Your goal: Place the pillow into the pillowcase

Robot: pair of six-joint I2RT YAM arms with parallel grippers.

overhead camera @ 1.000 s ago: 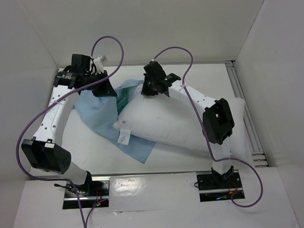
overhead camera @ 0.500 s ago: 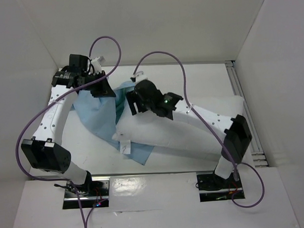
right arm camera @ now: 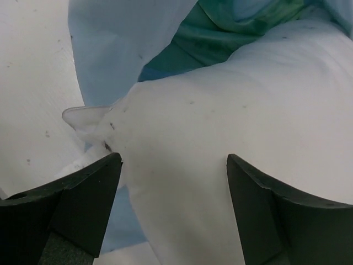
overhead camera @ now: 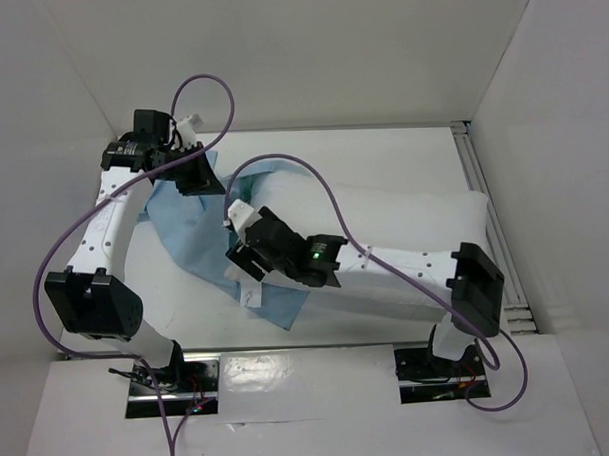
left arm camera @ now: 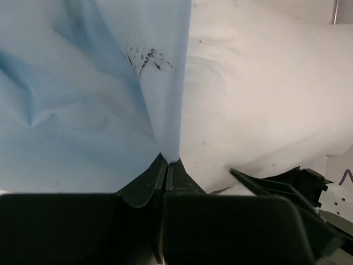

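Note:
The white pillow lies across the table's middle and right, its left end resting on the light blue pillowcase. My left gripper is at the far left and is shut on the pillowcase's edge; in the left wrist view the blue pillowcase is pinched between the jaws of the left gripper, with the pillow just to the right. My right gripper hovers open over the pillow's near left corner. In the right wrist view the right gripper straddles the pillow. The pillowcase's green inner face shows beyond.
A metal rail runs along the table's right side. White walls close in the back, left and right. Purple cables loop above both arms. A small label hangs from the pillow's near left corner.
My right arm swung from the pillow's far side to its near left corner, and its jaws opened. The left gripper shifted slightly left, still gripping the pillowcase.

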